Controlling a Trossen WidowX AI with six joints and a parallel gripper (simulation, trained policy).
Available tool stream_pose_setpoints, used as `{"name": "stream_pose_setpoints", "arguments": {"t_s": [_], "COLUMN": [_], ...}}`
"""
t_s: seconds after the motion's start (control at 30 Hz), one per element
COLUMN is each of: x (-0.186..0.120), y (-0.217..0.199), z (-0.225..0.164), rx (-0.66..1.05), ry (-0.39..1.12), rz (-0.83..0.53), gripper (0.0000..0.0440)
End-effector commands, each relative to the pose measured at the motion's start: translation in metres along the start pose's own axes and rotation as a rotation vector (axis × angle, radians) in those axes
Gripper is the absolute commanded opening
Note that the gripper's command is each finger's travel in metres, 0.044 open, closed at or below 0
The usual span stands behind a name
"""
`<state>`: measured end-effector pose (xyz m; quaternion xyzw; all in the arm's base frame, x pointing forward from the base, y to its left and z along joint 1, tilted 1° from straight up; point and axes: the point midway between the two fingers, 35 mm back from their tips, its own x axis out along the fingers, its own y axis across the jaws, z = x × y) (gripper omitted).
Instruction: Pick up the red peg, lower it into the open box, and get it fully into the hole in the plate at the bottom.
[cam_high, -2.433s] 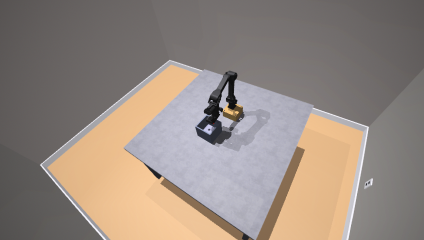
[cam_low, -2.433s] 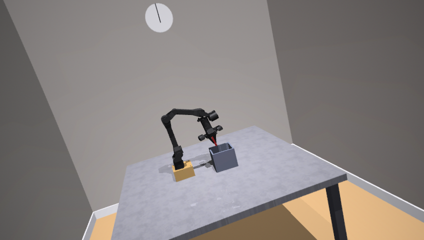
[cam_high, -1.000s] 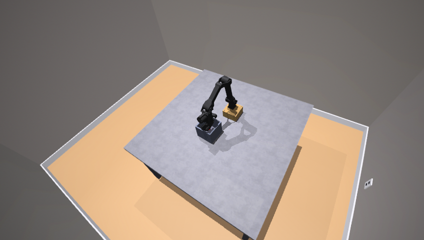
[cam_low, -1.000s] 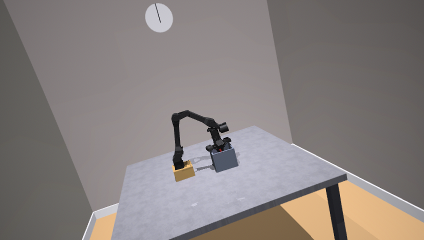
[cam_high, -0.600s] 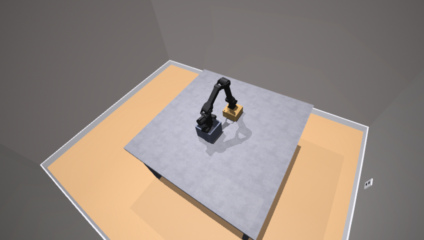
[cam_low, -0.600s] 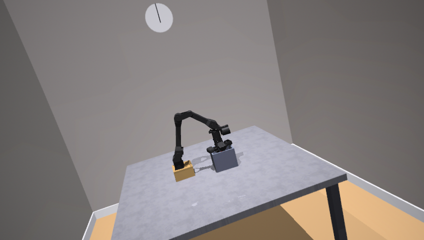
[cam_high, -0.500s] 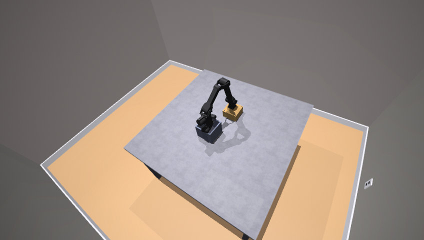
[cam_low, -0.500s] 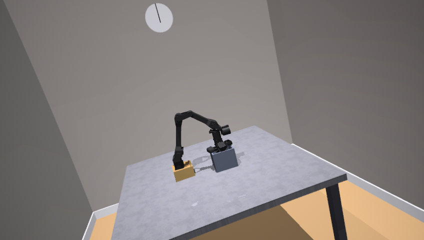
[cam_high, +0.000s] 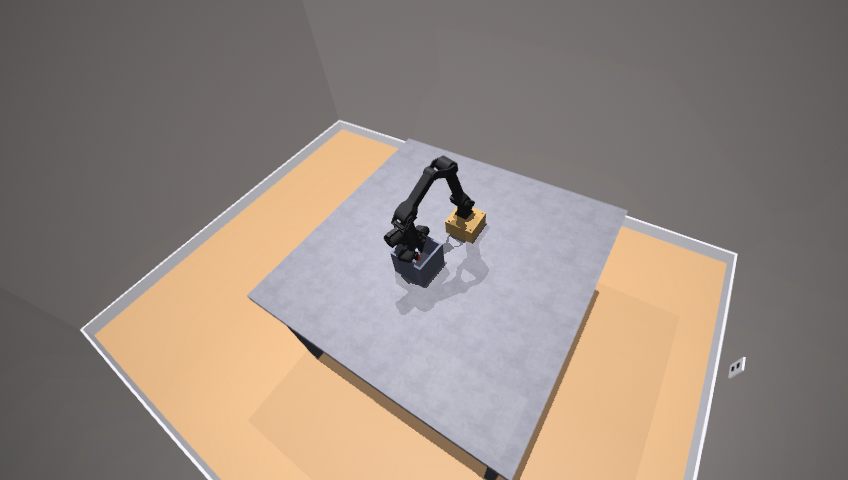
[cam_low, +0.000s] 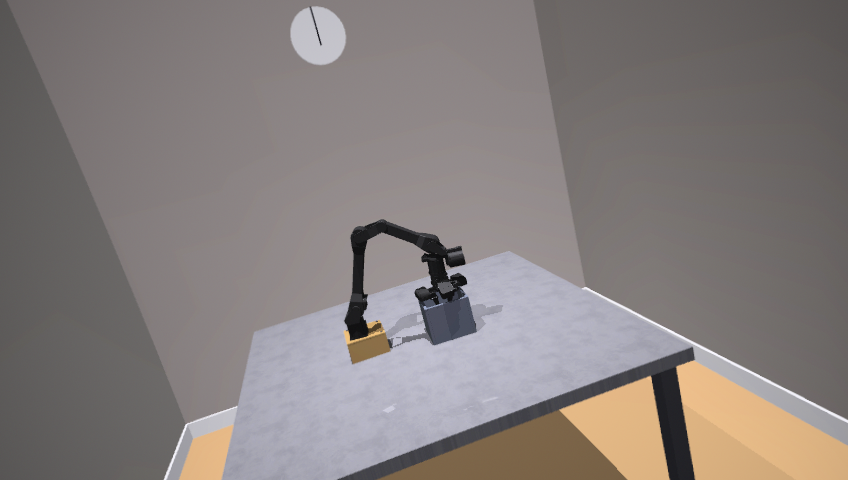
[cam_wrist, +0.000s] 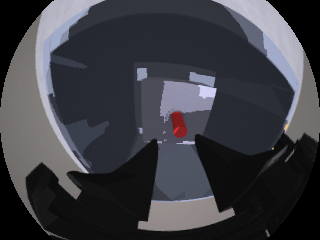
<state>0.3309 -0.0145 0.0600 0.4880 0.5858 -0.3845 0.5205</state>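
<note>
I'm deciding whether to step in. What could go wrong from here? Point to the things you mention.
The red peg (cam_high: 418, 257) (cam_wrist: 179, 125) looks tilted and free of the open claw (cam_wrist: 176, 140), so it might jam instead of sliding fully down. The claw reaches inside the box (cam_high: 423, 274) (cam_low: 450, 321), so a sideways move could knock a wall.

Hand (cam_high: 417, 253) (cam_low: 443, 299) (cam_wrist: 176, 140) lowered into box (cam_high: 423, 275) (cam_low: 449, 322) (cam_wrist: 90, 95); red peg (cam_high: 418, 257) (cam_wrist: 178, 124), formerly above box, now inside.
</note>
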Motion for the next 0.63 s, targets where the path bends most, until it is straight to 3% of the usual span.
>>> {"name": "stream_pose_setpoints", "arguments": {"t_s": [0.0,0.37,0.6], "x": [-0.008,-0.027,-0.036], "y": [0.002,0.006,0.011], "z": [0.001,0.003,0.010], "rx": [0.006,0.030,0.028], "ry": [0.041,0.113,0.130], "rz": [0.011,0.045,0.080], "gripper": [0.0212,0.0241,0.0156]}}
